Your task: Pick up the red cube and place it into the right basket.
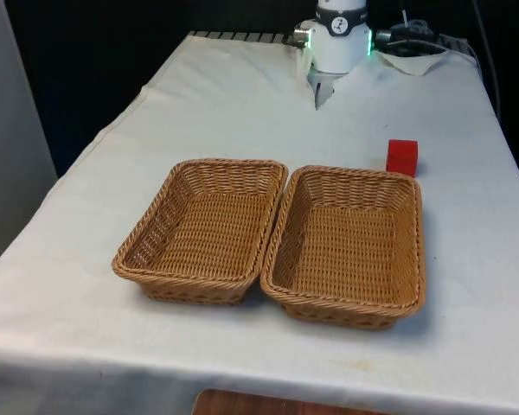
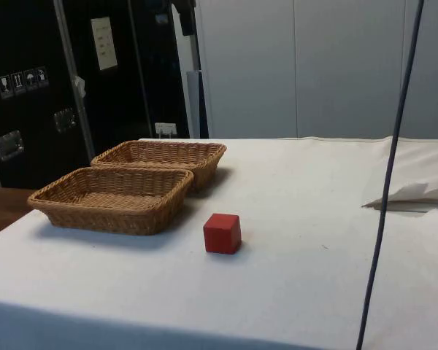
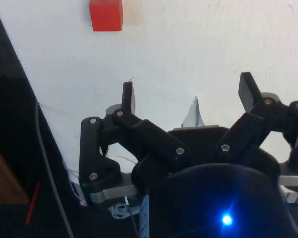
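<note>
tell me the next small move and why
Probably carry the gripper across the table to hover over the cube. The jaws stand open with nothing between them, and the cube sits on the cloth beside the far corner of the right basket, apart from the gripper.

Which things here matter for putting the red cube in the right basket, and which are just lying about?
For the job:
red cube
right basket
hand, open, with nothing in it

Just there:
left basket
white cloth
dark cable hanging down in the side view
</note>
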Robot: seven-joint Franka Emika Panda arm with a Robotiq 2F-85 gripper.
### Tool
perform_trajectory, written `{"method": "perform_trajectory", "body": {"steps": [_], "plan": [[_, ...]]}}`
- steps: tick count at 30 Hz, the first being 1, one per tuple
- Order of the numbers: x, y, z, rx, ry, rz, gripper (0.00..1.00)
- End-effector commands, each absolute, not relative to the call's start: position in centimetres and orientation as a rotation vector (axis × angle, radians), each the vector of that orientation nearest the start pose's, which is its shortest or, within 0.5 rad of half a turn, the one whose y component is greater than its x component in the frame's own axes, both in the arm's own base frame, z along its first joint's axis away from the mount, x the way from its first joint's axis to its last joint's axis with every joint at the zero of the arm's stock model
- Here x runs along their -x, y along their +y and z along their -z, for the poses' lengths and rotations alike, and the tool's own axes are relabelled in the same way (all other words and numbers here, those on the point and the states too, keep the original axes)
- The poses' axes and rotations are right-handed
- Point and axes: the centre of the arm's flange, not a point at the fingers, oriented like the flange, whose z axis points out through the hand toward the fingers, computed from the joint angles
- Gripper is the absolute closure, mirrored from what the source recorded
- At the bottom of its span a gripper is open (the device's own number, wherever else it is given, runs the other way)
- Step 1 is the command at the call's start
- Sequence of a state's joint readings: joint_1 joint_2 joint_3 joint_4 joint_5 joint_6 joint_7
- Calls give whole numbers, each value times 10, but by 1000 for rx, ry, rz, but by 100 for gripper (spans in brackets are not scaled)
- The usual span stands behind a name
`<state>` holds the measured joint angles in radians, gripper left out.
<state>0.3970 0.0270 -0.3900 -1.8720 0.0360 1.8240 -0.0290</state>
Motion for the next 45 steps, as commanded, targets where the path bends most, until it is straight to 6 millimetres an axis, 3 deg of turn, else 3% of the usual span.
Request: {"method": "perform_trajectory", "body": {"steps": [1, 22, 45], "plan": [[-556, 12, -491, 3124, -34, -102, 0], [-523, 39, -494, 3132, -8, -75, 0], [-500, 83, -443, 3120, 14, -8, 0]]}}
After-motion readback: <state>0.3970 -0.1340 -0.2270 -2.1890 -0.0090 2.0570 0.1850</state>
